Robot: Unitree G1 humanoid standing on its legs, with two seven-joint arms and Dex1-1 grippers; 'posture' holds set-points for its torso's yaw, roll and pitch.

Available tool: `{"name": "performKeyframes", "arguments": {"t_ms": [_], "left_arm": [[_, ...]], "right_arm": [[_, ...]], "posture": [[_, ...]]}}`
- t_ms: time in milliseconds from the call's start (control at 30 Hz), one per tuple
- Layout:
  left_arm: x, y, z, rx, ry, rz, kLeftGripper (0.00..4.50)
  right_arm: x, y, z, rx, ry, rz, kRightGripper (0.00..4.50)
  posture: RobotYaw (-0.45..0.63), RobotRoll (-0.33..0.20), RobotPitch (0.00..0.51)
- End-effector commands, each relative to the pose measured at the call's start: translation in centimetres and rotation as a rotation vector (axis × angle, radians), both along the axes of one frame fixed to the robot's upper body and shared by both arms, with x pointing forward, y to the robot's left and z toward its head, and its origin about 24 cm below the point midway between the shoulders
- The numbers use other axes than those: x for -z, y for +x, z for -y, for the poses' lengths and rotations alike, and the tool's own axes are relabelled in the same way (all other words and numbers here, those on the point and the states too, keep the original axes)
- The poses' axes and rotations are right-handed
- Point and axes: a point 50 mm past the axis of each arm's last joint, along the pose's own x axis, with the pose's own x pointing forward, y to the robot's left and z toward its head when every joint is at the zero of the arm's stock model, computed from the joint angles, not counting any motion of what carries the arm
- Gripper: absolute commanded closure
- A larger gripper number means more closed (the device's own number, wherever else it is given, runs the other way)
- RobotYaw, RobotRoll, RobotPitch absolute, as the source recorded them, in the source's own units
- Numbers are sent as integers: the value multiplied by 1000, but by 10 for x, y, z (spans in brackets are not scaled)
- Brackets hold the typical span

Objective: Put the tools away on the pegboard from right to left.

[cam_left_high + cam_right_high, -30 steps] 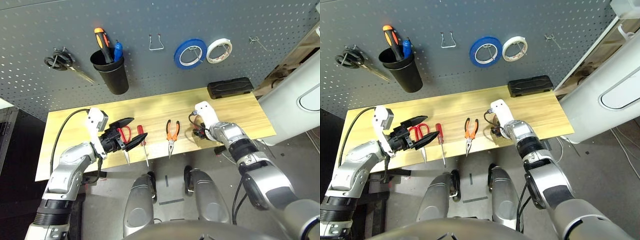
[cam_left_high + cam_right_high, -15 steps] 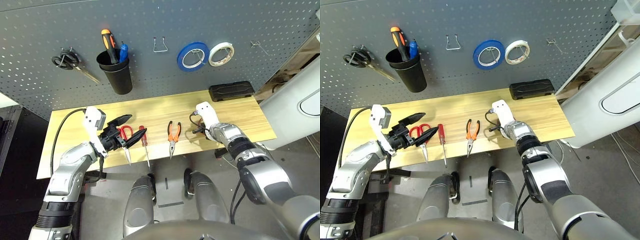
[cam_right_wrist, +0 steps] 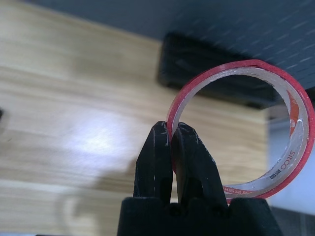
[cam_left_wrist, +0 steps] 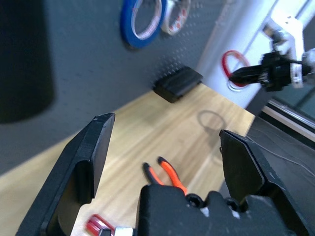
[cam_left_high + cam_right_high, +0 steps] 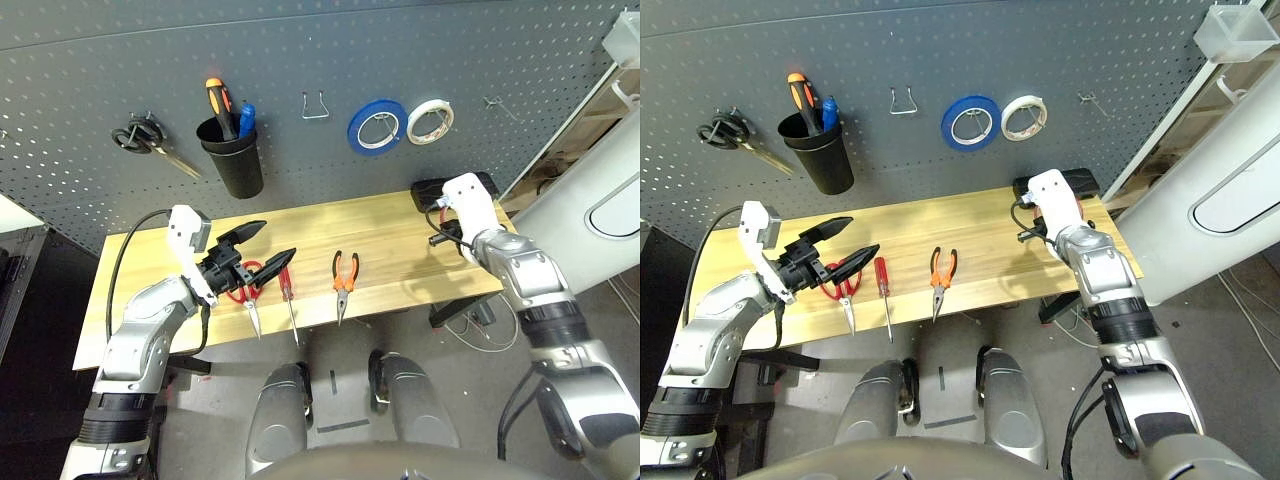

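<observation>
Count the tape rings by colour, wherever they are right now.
Blue: 1, hanging on the pegboard
White: 1, hanging beside it
Red: 1, clamped in the right gripper
Total: 3

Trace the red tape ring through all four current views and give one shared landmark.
Left eye: right of centre, at the right gripper.
Right eye: right of centre, below the black case.
Left wrist: upper right, the red tape ring.
Right wrist: right half, pinched between the fingertips.
Shared landmark: the black case on the table.
</observation>
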Motion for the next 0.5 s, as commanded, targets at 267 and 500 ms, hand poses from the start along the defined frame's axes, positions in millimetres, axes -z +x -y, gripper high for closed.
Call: {"name": "performKeyframes", "arguments": {"t_ms": [267, 500], "left_arm": [[-29, 10, -29, -9, 0, 69, 0], [-27, 12, -31, 12, -20, 73, 0]], "right_arm": [[-42, 0, 23, 13, -44, 214, 4492], [-58, 11, 29, -24, -58, 337, 4492]], "posture": [[-73, 0, 67], [-74, 0, 62]]}}
